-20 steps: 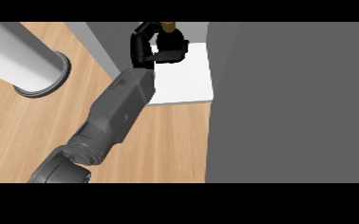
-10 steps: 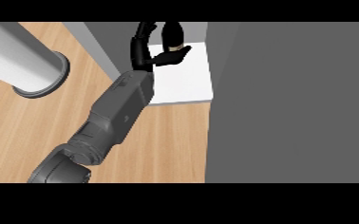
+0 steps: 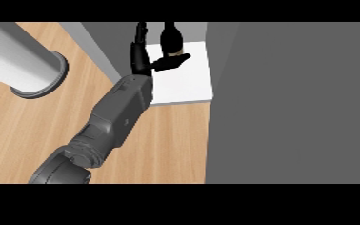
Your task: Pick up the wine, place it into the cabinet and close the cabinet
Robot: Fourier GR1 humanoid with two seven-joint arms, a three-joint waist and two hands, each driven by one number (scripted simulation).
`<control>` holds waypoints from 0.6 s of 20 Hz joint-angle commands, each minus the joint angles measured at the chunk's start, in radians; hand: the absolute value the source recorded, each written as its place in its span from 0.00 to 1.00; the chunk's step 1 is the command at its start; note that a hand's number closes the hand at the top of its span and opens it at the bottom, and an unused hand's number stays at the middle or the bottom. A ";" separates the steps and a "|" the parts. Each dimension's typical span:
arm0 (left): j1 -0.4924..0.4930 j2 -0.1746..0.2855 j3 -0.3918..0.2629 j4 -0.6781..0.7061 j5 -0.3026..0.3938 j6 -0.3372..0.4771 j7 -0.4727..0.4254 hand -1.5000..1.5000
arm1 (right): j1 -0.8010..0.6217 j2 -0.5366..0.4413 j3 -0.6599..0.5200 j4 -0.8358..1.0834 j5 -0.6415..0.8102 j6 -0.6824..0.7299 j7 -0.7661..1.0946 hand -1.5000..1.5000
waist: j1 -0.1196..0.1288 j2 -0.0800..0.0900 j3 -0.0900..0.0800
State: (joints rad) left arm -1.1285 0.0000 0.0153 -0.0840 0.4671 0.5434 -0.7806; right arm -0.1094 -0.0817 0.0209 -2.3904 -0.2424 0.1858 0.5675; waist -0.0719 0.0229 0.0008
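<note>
White is the floor of the cabinet [image 3: 188, 83], and on it, towards the back, stands the wine [image 3: 169, 35], a dark bottle with a small tan patch low on its right side. So the picking up and the placing look done: the bottle rests on the shelf and nothing is clasped round it.

The left hand [image 3: 141, 57] is spread, its fingers straight and pointing away from the robot along the bottle's left side, its thumb stretched out to the right just below the bottle's near end. Whether the thumb touches the glass I cannot tell. The right hand does not show.

What is left, as I judge it, is to draw the hand clear and shut the cabinet. The broad grey panel [image 3: 281, 100] at the right is most likely the open door, swung out over the wooden counter [image 3: 175, 138]. It would have to swing across the opening.

The bottle's long axis runs up the view, away from the robot. Seen from so steeply above, that suits a bottle standing upright, neck upward, though which end is the neck is not plain
</note>
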 commanded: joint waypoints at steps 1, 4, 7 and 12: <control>0.071 0.015 0.021 -0.005 0.011 -0.034 -0.061 0.00 | -0.006 0.009 -0.003 -0.076 -0.023 -0.032 0.038 0.00 | 0.000 0.004 -0.003; 0.052 0.060 0.027 -0.007 0.010 -0.061 -0.028 0.00 | -0.005 0.010 -0.003 -0.029 -0.022 -0.025 0.032 0.00 | 0.012 0.001 -0.003; 0.063 0.017 0.029 -0.012 0.006 -0.051 -0.071 0.00 | 0.038 0.005 0.009 -0.062 -0.037 0.011 0.007 0.00 | 0.003 0.001 -0.002; 0.066 0.038 0.022 -0.010 -0.008 -0.122 -0.058 0.00 | 0.031 -0.002 -0.015 -0.041 -0.029 0.013 -0.013 0.00 | 0.009 0.000 -0.002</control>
State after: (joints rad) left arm -1.1033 -0.0004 0.0339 -0.1048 0.4634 0.4896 -0.8342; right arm -0.0966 -0.0812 0.0180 -2.3929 -0.2473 0.1953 0.5539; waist -0.0781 0.0230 0.0012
